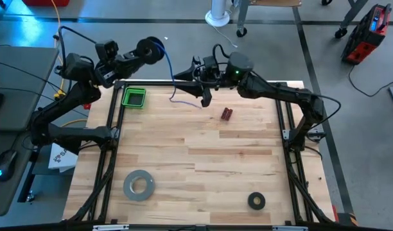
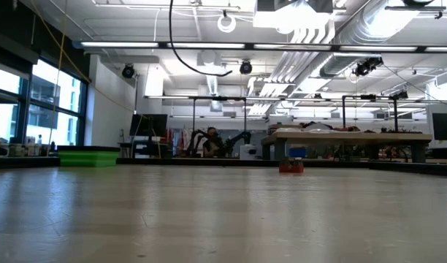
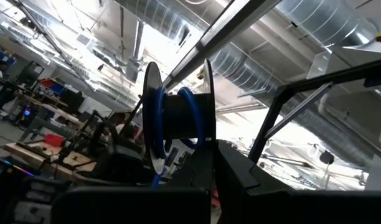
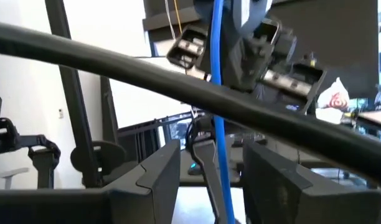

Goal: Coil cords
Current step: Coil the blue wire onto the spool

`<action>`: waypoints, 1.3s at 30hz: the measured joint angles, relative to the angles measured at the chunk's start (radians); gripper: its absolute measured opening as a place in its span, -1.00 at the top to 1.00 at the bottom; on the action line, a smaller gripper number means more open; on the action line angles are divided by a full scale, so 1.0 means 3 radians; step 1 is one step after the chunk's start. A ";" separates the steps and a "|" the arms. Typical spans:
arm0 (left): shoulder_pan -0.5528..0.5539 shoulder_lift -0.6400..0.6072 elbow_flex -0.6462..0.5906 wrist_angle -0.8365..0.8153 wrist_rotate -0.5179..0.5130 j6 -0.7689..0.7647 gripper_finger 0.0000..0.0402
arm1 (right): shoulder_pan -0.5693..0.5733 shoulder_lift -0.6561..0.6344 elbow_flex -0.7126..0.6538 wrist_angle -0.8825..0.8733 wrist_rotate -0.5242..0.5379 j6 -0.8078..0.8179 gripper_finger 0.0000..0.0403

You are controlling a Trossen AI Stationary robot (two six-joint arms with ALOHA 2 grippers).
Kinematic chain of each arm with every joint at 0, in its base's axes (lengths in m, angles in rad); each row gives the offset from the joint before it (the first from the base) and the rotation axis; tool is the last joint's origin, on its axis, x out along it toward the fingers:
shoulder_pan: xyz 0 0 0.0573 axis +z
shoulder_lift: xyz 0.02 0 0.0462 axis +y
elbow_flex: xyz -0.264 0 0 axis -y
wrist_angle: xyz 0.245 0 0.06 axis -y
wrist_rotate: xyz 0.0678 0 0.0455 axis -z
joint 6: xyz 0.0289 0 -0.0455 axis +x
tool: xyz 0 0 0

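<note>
A small black spool (image 1: 151, 49) (image 3: 178, 118) wound with thin blue cord is up in the air beyond the table's far left corner, with my left gripper (image 1: 140, 53) (image 3: 215, 163) shut on it. The cord (image 1: 169, 69) runs from the spool toward my right gripper (image 1: 198, 81) above the table's far edge. In the right wrist view the cord (image 4: 218, 93) passes between that gripper's (image 4: 212, 171) spread fingers without a visible touch. Its loose end (image 1: 183, 101) hangs in the air above the wood. Neither gripper shows in the low view. My left gripper holds the spool at its lower side (image 3: 204, 142), next to one flange, at the fingers' free ends. The spot itself is dark, so which part sits between the fingers cannot be told. The spool is lifted clear of the table, with its axle running crosswise to the fingers.
A green bin (image 1: 133, 97) (image 2: 88, 155) stands at the table's far left and a small red-brown block (image 1: 227, 114) (image 2: 291, 166) lies near the far middle. A grey tape roll (image 1: 139, 185) and a black ring (image 1: 256, 201) lie near the front edge. Black frame rails (image 1: 110, 138) line the sides.
</note>
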 joint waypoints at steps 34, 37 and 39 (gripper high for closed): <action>-0.0105 0.0100 0.0000 -0.0008 -0.0225 0.0052 1.00 | 0.0171 0.0024 0.0001 0.0011 0.0225 -0.0320 0.94; -0.0105 0.0118 0.0000 -0.0011 -0.0284 0.0042 1.00 | 0.0247 0.0086 0.0003 0.0000 0.0304 -0.0322 0.95; -0.0106 0.0141 -0.0004 -0.0019 -0.0303 0.0024 1.00 | 0.0292 0.0131 0.0003 0.0003 0.0370 -0.0323 0.97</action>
